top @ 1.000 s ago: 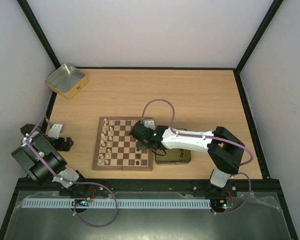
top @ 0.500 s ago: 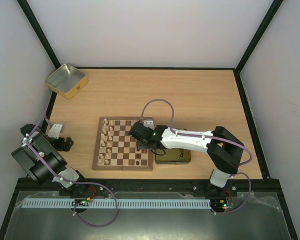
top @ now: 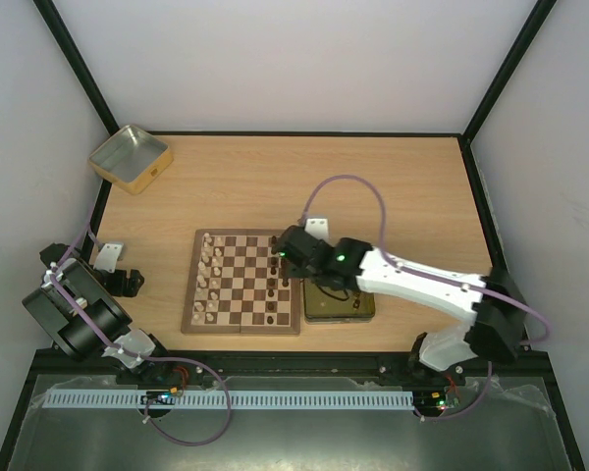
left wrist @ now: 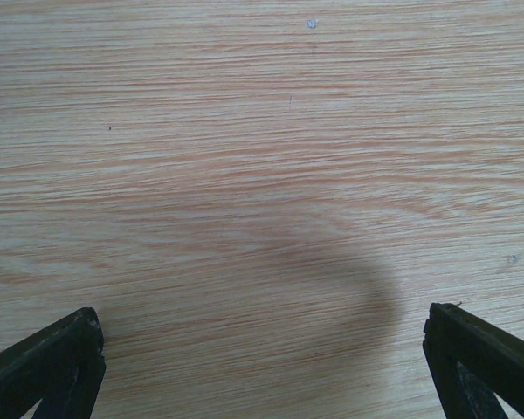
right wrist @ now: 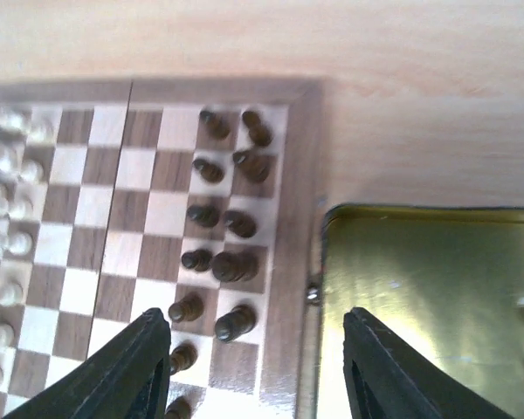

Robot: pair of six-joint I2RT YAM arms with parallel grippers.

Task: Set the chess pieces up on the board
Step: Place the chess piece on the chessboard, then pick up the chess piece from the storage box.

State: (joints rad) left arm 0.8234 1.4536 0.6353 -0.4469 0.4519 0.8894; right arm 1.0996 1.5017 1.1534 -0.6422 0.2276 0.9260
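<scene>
Wooden table (top: 393,186), chess pieces (right wrist: 236,266) on board (top: 240,330), gold tin (right wrist: 428,297) just beside

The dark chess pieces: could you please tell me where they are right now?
In the top view, the dark chess pieces stand in two columns along the right edge of the board, next to the gold tin and near the right gripper.
</scene>
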